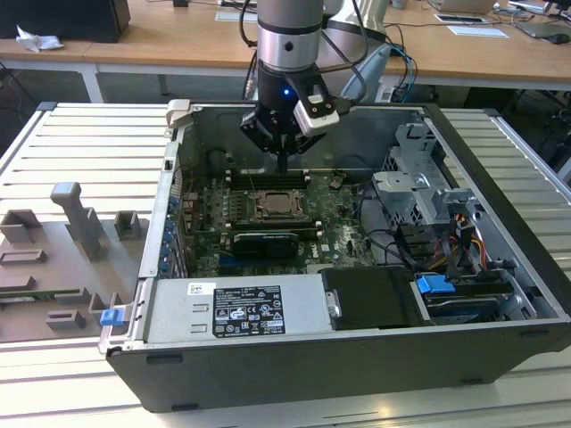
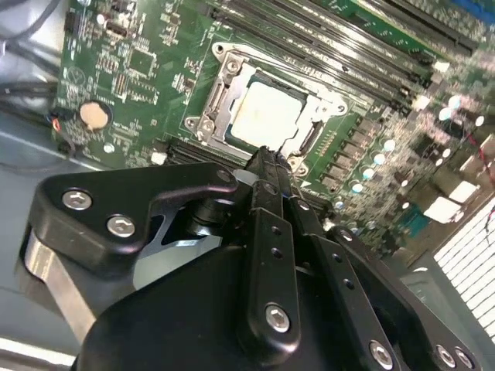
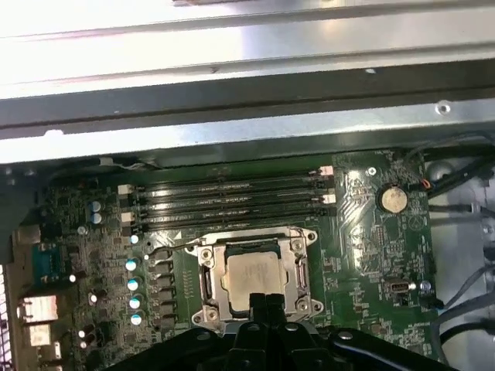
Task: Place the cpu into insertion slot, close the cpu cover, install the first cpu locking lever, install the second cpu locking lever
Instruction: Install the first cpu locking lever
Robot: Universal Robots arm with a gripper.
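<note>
Hovering beside the socket, the black gripper (image 2: 267,158) is pinched closed and empty, likely for pushing; the pale silver-beige square cpu (image 2: 267,116) lies seated beneath the grey windowed metal cpu cover (image 2: 224,85).

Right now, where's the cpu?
In the first wrist view the cpu sits framed by the cpu cover, between the memory slots and the gripper.

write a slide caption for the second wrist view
Shut black gripper near the edge of the grey-silver metal frame cover lying flat around the pale square cpu
</note>
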